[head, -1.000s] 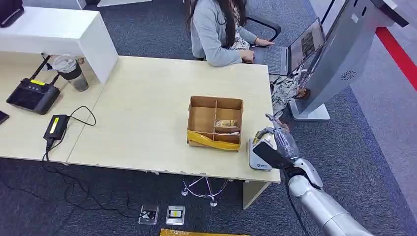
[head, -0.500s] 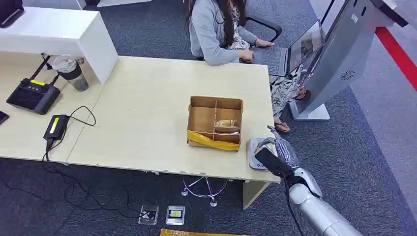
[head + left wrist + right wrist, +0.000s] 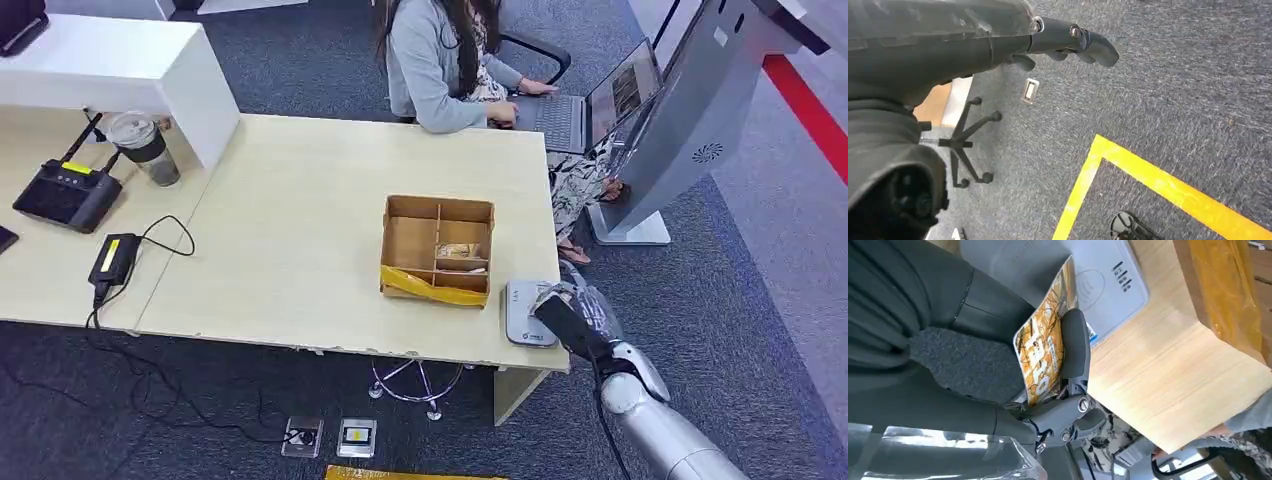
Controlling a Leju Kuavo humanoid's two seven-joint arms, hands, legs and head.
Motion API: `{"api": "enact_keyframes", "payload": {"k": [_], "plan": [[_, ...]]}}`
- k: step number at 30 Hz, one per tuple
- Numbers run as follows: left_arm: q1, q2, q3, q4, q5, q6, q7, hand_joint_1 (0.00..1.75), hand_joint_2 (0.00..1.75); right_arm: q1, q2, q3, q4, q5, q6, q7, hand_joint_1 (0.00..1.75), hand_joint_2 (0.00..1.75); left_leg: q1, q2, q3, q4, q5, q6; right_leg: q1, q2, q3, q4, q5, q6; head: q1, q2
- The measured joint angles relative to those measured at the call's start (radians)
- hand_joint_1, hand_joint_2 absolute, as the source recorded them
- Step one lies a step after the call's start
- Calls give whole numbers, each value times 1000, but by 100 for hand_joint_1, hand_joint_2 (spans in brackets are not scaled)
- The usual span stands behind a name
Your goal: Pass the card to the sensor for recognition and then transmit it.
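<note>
Your right hand (image 3: 572,312) grips the card (image 3: 1045,347), its fingers (image 3: 1074,347) clamped across the printed face, and holds it at the desk's near right corner, just over the grey card reader (image 3: 526,311). In the right wrist view the card stands on edge above the reader's pad (image 3: 1083,277); you cannot tell whether its edge touches the pad or hangs just clear of it.

So the pick-up is done and you are at the scanning step. Whether the reader has recognised the card is not something the pictures show. Handing it on is left; the person (image 3: 440,60) at the desk's far edge is typing on a laptop (image 3: 600,100), with neither hand held out.

The divided cardboard box (image 3: 438,248) sits just beside the reader. Your left hand (image 3: 1068,42) hangs over the carpet, fingers loosely curled on nothing.
</note>
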Motion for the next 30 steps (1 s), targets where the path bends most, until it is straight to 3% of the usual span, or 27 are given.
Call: {"api": "enact_keyframes", "payload": {"k": [14,30], "plan": [[-1,-11,0,0,4,29,22,0,0,19,8,-19,50,-34,-24,-23,175,175,0,1,1,0,0,0,0,1,1,0,0,0,0,0],[-1,-13,0,0,1,1,-12,0,0,-43,-11,-99,60,-92,-6,-23,175,175,0,1,0,0,0,0,0,1,1,0,1,0,0,0]]}}
